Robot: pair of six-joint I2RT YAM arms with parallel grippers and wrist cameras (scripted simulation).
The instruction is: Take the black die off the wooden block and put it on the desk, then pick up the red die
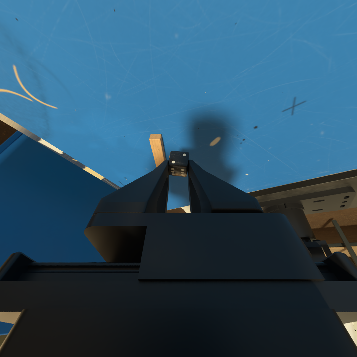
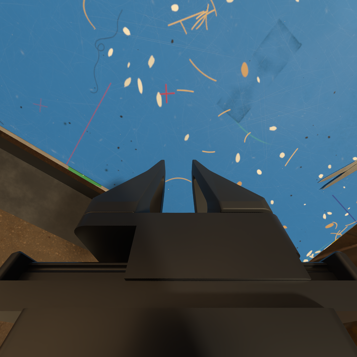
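Note:
In the left wrist view my left gripper point(image 1: 178, 161) is shut on the black die point(image 1: 178, 163), which has white pips and sits between the fingertips, held above the blue desk point(image 1: 193, 67). The wooden block point(image 1: 157, 149), a pale upright bar, shows just behind and left of the die; I cannot tell whether they touch. In the right wrist view my right gripper point(image 2: 178, 160) is open and empty over the blue desk point(image 2: 77, 58). The red die is not in either view.
The desk's edge point(image 1: 58, 150) runs diagonally at the left of the left wrist view, with a metal frame point(image 1: 309, 193) at the right. In the right wrist view the desk edge point(image 2: 58, 160) lies at lower left and a grey metal piece point(image 2: 340, 173) at the right.

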